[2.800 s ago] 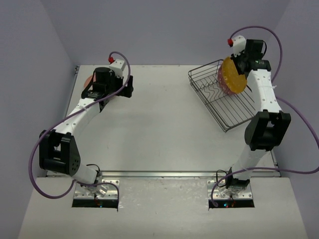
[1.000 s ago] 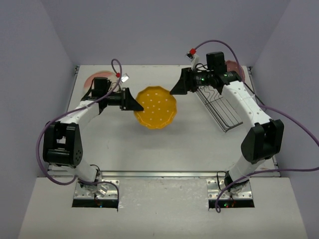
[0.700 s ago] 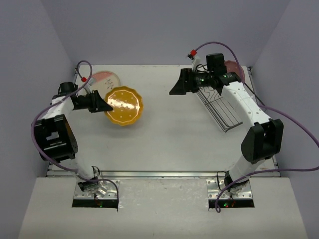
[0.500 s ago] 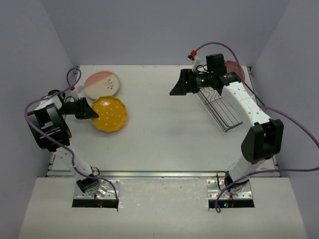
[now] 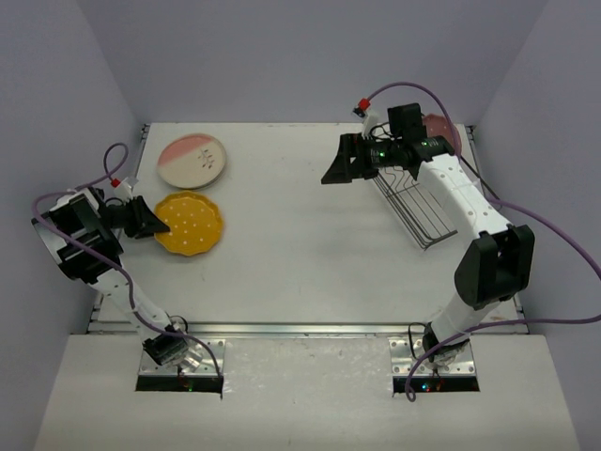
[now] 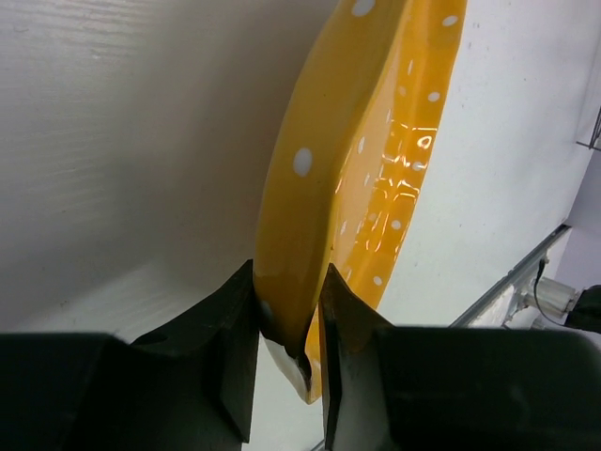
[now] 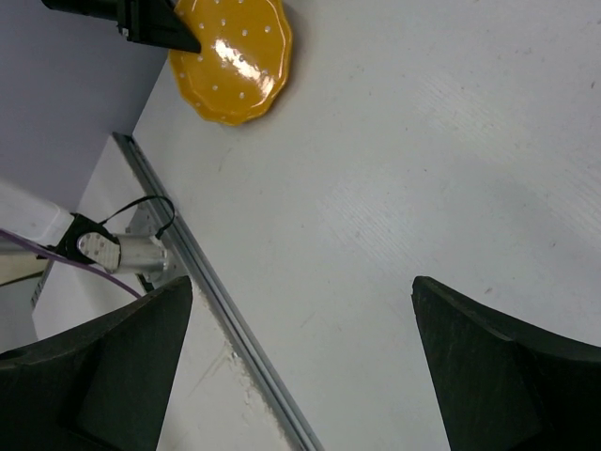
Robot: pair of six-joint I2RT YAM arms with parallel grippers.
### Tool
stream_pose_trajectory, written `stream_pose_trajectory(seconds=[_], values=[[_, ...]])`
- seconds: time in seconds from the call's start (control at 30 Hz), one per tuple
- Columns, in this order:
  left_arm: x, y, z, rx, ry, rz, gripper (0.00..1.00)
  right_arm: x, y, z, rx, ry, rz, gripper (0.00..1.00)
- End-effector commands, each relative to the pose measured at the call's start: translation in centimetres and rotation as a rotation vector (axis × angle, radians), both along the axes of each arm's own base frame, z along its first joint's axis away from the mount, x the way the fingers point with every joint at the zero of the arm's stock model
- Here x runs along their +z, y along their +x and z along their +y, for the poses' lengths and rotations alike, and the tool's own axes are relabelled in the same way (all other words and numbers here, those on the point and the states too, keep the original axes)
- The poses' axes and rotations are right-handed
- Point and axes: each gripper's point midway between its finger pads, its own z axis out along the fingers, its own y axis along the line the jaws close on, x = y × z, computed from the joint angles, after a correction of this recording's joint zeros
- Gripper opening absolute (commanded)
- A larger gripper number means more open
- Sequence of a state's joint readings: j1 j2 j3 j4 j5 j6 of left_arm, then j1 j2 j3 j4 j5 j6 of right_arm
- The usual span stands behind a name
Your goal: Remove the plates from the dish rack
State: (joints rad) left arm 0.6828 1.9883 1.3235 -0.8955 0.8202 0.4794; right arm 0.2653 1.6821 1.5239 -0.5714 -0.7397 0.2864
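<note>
Far left: left claw (image 5: pixel 150 221) is clamped on the left rim of the yellow-orange plate (image 5: pixel 191 224). The wrist view shows both fingers (image 6: pixel 235 357) pinching the rim, with the plate angled away from them.

- The plate lies right of the claw, toward the bench (image 5: pixel 300 263) centre and low over the surface. Cannot tell whether its underside is fully down.
- The side wall (image 5: pixel 56 113) and the bench's left edge are close behind this arm, so there is little room to back out that way. Judgement: release, then lift clear rather than drag sideways.
- The cream-and-pink plate (image 5: pixel 192 161) lies flat just beyond the yellow one, toward the far edge. The two are near each other but apart.

Centre: open bench, with room to move.

Right: right claw (image 5: pixel 338 164) hangs over the bench with its jaws spread wide and nothing between them.

- The dish rack (image 5: pixel 423 211) sits just to its right, its long axis running diagonally from near-right to far-left.
- A pink plate (image 5: pixel 439 126) shows at the rack's far end, partly hidden by the right arm. Cannot tell how it stands.
- Judgement: the right arm is much the nearer to it, and that claw must turn back toward the rack.
</note>
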Motion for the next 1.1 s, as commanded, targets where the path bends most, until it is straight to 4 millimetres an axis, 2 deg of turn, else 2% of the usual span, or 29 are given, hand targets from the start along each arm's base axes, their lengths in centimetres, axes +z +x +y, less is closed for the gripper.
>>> stream_pose_trajectory(seconds=[0.0, 0.07, 0.17, 0.4, 0.6, 0.67, 0.73, 0.77, 0.8, 0.83, 0.87, 0.9, 0.97, 1.03, 1.07], values=[[-4.3, 0.7, 5.0, 0.009, 0.262, 0.009, 0.03, 2.4, 0.2, 0.0, 0.013, 0.000, -0.073, 0.99], [-5.1, 0.2, 5.9, 0.035, 0.335, 0.015, 0.05, 2.4, 0.3, -0.1, 0.009, -0.010, -0.080, 0.99], [-6.0, -1.1, 6.4, 0.062, 0.408, 0.040, 0.21, 2.5, 0.8, -0.4, -0.008, -0.030, -0.093, 0.99], [-4.5, -0.3, 9.4, 0.138, 0.553, 0.033, 0.45, 2.6, 1.4, -0.6, -0.031, -0.052, -0.102, 0.99], [-3.3, 0.1, 10.9, 0.163, 0.622, 0.030, 0.56, 2.6, 1.6, -1.5, -0.052, -0.103, -0.148, 0.99], [-1.4, 0.7, 10.9, 0.162, 0.643, -0.029, 0.62, 2.6, 2.1, -2.4, -0.083, -0.150, -0.183, 0.99], [1.0, 1.5, 10.4, 0.146, 0.671, -0.112, 0.65, 2.5, 2.8, -3.4, -0.117, -0.205, -0.222, 0.99], [2.8, 2.0, 9.7, 0.121, 0.709, -0.178, 0.65, 2.6, 3.3, -4.1, -0.135, -0.248, -0.260, 0.99], [5.9, 3.0, 8.7, 0.097, 0.787, -0.279, 0.65, 2.4, 3.7, -4.7, -0.147, -0.276, -0.274, 0.99], [8.1, 3.3, 8.3, 0.093, 0.850, -0.348, 0.65, 2.3, 4.0, -5.1, -0.159, -0.295, -0.283, 0.99], [8.1, 3.1, 7.7, 0.076, 0.877, -0.356, 0.65, 2.2, 4.3, -5.6, -0.171, -0.306, -0.280, 0.99], [9.1, 3.5, 5.9, 0.036, 0.910, -0.408, 0.66, 2.3, 4.7, -6.4, -0.192, -0.312, -0.269, 0.99], [14.6, 4.7, 1.4, -0.014, 0.976, -0.615, 0.68, 1.5, 6.0, -9.0, -0.250, -0.324, -0.219, 0.99], [17.1, 5.0, -1.7, -0.039, 0.969, -0.705, 0.72, 1.6, 7.3, -11.1, -0.301, -0.331, -0.216, 0.99], [18.4, 5.2, -3.9, -0.067, 0.965, -0.758, 0.73, 1.4, 8.2, -12.8, -0.335, -0.351, -0.218, 0.99]])
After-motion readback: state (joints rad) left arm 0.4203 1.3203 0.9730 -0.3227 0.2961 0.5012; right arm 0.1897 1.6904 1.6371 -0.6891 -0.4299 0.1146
